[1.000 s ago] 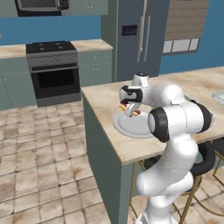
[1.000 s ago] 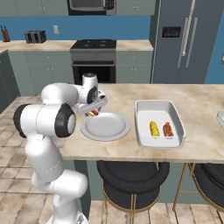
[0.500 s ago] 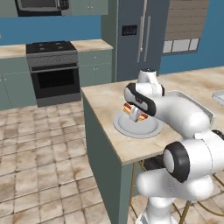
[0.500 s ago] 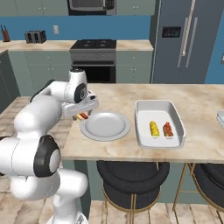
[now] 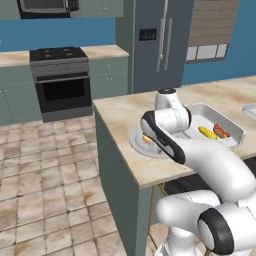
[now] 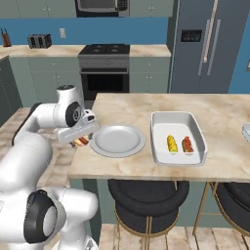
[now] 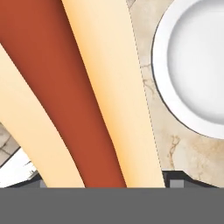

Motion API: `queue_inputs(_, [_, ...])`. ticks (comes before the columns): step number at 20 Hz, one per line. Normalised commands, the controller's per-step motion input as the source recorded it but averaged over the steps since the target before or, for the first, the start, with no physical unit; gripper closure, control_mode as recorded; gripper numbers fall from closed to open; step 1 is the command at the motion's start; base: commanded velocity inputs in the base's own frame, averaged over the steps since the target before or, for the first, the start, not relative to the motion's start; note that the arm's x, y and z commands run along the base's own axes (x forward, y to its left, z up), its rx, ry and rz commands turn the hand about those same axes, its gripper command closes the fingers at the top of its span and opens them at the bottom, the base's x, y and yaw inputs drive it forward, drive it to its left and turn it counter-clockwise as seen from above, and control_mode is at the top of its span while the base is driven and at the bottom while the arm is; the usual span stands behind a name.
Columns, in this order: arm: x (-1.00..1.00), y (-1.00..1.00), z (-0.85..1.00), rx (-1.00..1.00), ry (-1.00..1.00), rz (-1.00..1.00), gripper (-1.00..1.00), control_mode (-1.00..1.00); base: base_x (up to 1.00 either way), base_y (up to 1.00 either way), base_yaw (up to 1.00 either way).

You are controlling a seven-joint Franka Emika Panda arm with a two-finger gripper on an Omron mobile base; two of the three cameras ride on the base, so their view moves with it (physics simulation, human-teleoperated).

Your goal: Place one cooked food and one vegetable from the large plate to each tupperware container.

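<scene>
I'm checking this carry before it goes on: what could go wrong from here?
The claw holds the hot dog near the counter edge, off the large plate; a slip could send it to the floor. The larger tray already has a corn cob and hot dog, so delivering there would double up.

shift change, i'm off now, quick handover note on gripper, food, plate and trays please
Gripper: closed on a hot dog, held at the counter's left edge beside the large plate.
Large plate: bare in the right base view.
Larger white tray: holds a corn cob and a second hot dog; its share looks done.
Left: carry the held hot dog to the other tupperware container at the counter's far right, then its vegetable, which I cannot spot.
</scene>
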Motion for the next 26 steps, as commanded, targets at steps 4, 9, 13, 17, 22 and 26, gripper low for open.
queue_inputs(4, [0.0, 0.0, 0.0, 0.0, 0.0, 0.0, 1.0, -1.0, 0.0, 0.0, 0.0])
queue_inputs(9, [-0.1, -0.01, 0.0, 0.0, 0.0, 0.0, 1.0, 1.0, -0.11, -0.05, -0.01])
queue_inputs(13, [0.0, 0.0, 0.0, 0.0, 0.0, 0.0, 1.0, 1.0, -0.75, -0.37, -0.08])
queue_inputs(17, [0.0, 0.0, 0.0, 0.0, 0.0, 0.0, 1.0, 1.0, -0.88, -0.8, -0.05])
queue_inputs(22, [0.0, 0.0, 0.0, 0.0, 0.0, 0.0, 1.0, 1.0, -0.02, -1.0, 0.0])
queue_inputs(26, [0.0, 0.0, 0.0, 0.0, 0.0, 0.0, 1.0, 1.0, 0.15, -1.0, 0.12])
